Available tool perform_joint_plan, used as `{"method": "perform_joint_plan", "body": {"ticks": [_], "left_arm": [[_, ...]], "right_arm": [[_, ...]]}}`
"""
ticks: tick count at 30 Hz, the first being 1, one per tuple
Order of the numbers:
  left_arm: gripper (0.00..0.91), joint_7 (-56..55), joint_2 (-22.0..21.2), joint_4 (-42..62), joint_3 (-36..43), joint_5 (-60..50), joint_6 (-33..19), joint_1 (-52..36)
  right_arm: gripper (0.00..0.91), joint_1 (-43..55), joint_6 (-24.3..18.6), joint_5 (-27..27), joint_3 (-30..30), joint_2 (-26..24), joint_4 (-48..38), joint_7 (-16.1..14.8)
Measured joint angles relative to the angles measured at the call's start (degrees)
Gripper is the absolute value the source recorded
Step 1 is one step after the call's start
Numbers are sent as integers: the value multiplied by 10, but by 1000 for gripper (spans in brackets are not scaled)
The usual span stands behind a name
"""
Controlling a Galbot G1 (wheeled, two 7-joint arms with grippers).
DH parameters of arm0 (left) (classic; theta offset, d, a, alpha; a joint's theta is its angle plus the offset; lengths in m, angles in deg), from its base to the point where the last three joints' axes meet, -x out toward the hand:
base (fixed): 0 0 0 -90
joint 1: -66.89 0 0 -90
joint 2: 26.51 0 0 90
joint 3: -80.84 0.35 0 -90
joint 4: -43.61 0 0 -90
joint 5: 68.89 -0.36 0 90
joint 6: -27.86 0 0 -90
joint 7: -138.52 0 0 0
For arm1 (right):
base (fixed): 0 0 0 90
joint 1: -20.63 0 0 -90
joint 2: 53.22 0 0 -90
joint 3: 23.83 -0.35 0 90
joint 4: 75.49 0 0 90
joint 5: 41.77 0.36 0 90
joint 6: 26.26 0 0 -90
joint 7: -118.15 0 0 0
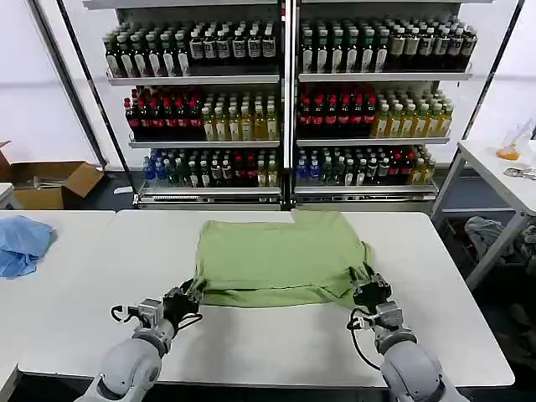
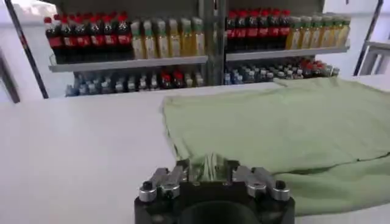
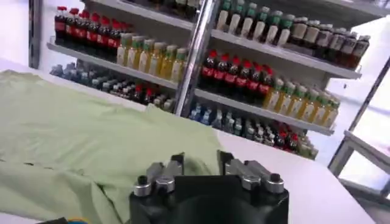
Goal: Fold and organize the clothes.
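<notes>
The clothes are one pale green shirt (image 1: pixel 280 251), lying partly folded into a rough rectangle at the middle of the white table (image 1: pixel 276 343). My left gripper (image 1: pixel 191 295) sits at the shirt's near left corner. In the left wrist view the shirt (image 2: pixel 292 122) bunches up in folds between the left gripper (image 2: pixel 207 167), which is partly open around it. My right gripper (image 1: pixel 368 289) sits at the near right corner. In the right wrist view the shirt (image 3: pixel 79 128) wrinkles between the right gripper (image 3: pixel 200 159), also partly open around it.
A crumpled light blue cloth (image 1: pixel 21 243) lies at the table's far left. Shelves of bottles (image 1: pixel 285 109) stand behind the table. A cardboard box (image 1: pixel 50 180) sits on the floor at the left, and another white table (image 1: pixel 502 176) stands at the right.
</notes>
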Motion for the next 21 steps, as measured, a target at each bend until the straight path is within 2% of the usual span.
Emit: {"method": "perform_joint_plan", "body": {"ticks": [11,12,13,14,15,16,17,21], "left_arm": [[907,0,-11,9,-3,0,-6,13],[907,0,-12,11,-2,1,-5,12],[867,0,-13,14,-1,1,-5,11],[403,0,-13,16,0,2,-4,10],[272,0,-13,19,1,2,-4,9],[181,0,-14,22,1,3,-4,8],[71,0,-14,24,1,3,-5,8],[20,0,-14,30,2,5,-6,8]], "right_arm": [[907,-55,26,55,-39,16,7,14],[836,-55,27,61,-39,17,4,15],[725,-55,28,67,-40,18,0,15],[292,-54,29,71,-40,18,-3,15],[181,-54,29,76,-40,18,-6,15],[71,-53,29,80,-40,18,-9,15],[0,-51,29,84,-39,18,-12,15],[0,-46,29,97,-34,19,-23,15]]}}
